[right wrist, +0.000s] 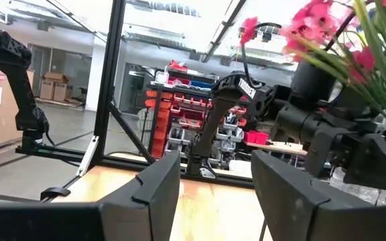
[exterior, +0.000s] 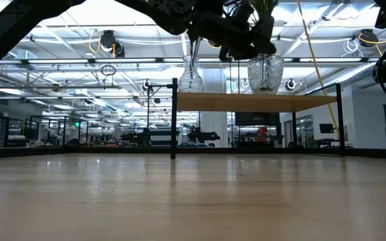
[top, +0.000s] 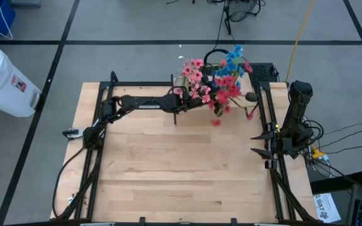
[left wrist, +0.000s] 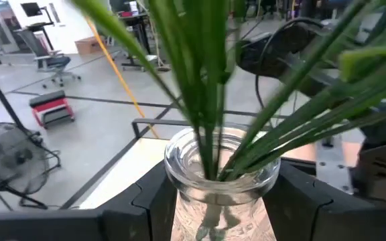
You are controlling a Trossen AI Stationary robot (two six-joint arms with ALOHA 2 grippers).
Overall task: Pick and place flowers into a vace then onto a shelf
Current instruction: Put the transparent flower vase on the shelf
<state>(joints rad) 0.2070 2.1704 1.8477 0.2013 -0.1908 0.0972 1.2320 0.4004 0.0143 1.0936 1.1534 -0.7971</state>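
Observation:
My left gripper (top: 190,100) reaches to the table's far side and is shut on a clear glass vase (left wrist: 220,187). The vase holds the flowers (top: 225,81): red, pink and blue blossoms on green stems (left wrist: 206,87). In the low view this vase (exterior: 265,72) has its base just over the shelf (exterior: 253,102), a light wood board on black legs; I cannot tell whether they touch. My right gripper (right wrist: 210,201) waits open at the table's right side (top: 266,143) with nothing between its fingers. My left gripper pinches the vase's neck (left wrist: 179,191), just under the rim, between its two fingers (left wrist: 146,201). The fingers come in about level from the table's left side. The vase stands upright in the hold, and the stems rise out of its mouth.
A second glass vase (exterior: 190,77) stands on the shelf's left end, close beside the held one. Black frame rails (top: 99,125) run along the table's left and right sides. The wide near half of the wooden tabletop (top: 181,176) is bare.

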